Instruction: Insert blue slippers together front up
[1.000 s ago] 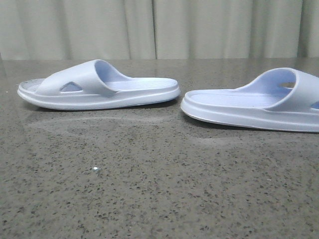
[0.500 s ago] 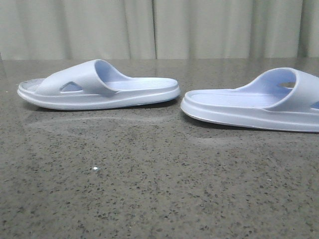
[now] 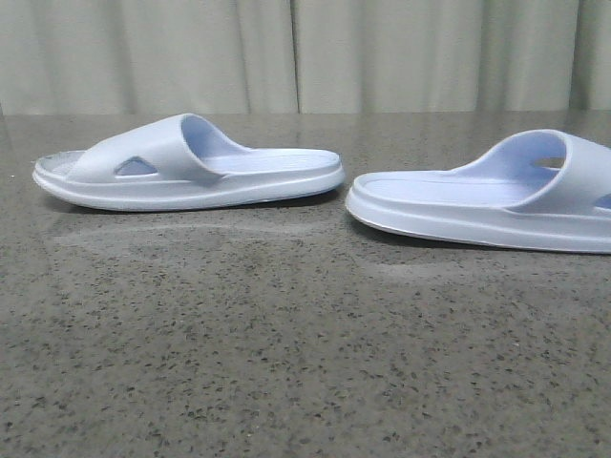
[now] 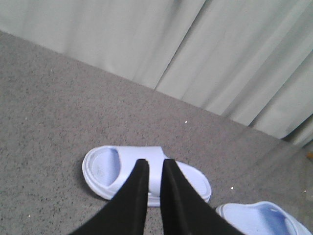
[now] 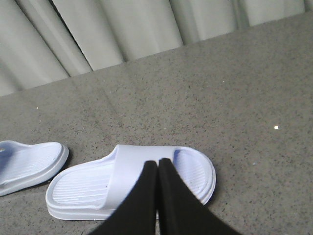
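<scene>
Two slippers flat on the grey surface [image 3: 286, 363], soles down: left slipper [image 3: 191, 167] mid-left of frame, right slipper [image 3: 487, 196] at right edge. Left hand [image 4: 155, 166] nearly closed, empty; right hand [image 5: 157, 165] closed, empty.

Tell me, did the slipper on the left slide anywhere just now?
No. The left slipper keeps its spot against the curtain folds and the right slipper.
</scene>
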Controlling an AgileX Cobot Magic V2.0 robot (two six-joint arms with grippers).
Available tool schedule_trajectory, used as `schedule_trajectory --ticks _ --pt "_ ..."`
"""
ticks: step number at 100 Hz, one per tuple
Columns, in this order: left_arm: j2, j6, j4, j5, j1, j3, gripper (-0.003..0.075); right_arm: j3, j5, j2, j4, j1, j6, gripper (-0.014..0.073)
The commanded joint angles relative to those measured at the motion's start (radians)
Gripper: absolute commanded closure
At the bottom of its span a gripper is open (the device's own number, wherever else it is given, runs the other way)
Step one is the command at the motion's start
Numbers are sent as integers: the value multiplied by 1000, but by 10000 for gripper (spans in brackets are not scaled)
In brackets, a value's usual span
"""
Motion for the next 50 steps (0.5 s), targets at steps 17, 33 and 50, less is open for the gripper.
schedule_trajectory --ticks 17,33,50 --pt "43 -8 -28 -61 1 -34 661 -36 -69 39 27 -5 -3 563" --pt "47 -4 -13 -96 1 -34 490 -36 -92 43 28 -5 -3 269" --pt "56 -4 -6 -103 1 -34 290 -36 -115 45 28 -5 -3 71"
